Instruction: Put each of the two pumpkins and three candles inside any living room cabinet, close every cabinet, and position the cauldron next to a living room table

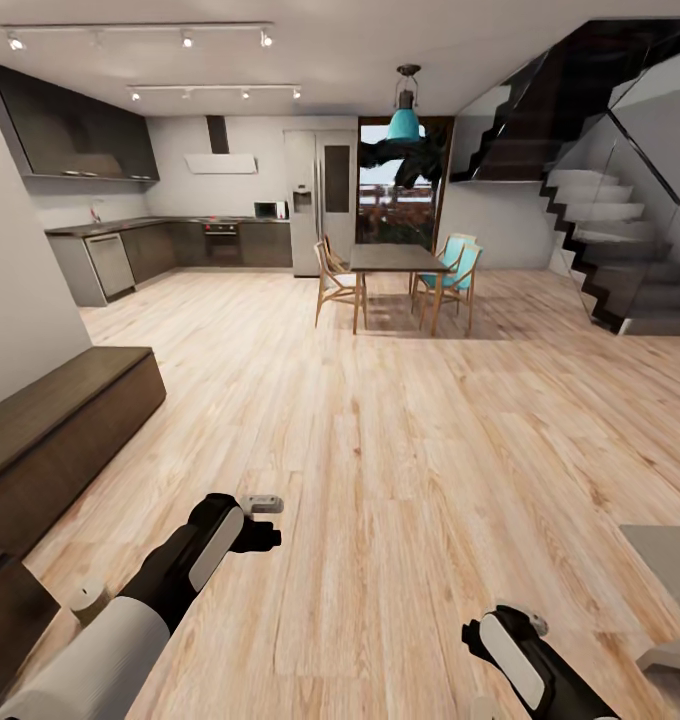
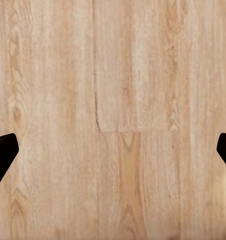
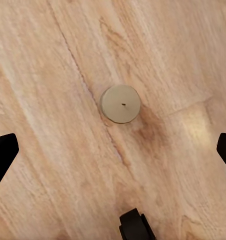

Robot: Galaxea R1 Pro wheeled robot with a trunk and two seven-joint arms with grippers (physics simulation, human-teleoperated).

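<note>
A wheeled two-armed robot stands on the light plank floor [image 1: 400, 430] of an open-plan home, facing a kitchen and a dining table [image 1: 398, 260] at the far end, with a staircase [image 1: 620, 250] rising on the right. Along the left wall runs the long, low dark wood cabinet [image 1: 50, 430]; the stretch in view looks shut, though a dark panel at the lower left corner may be a pulled-out front, and that cannot be told for sure.

The left gripper [image 2: 113, 150] hangs over bare planks, its jaws spread wide and holding nothing. The right gripper [image 3: 113, 150] is likewise wide open and empty, poised directly above a candle [image 3: 120, 103] that stands upright on the floor, its wick a dark speck at the centre. In the head view a second candle [image 1: 88, 598] appears to sit on the floor just beside the left forearm, near the cabinet.

The job looks to be at an early stage: at least one candle, probably two, still lies outside the cabinet. The pale corner of a low table [image 1: 670, 570] shows at the right edge.
</note>
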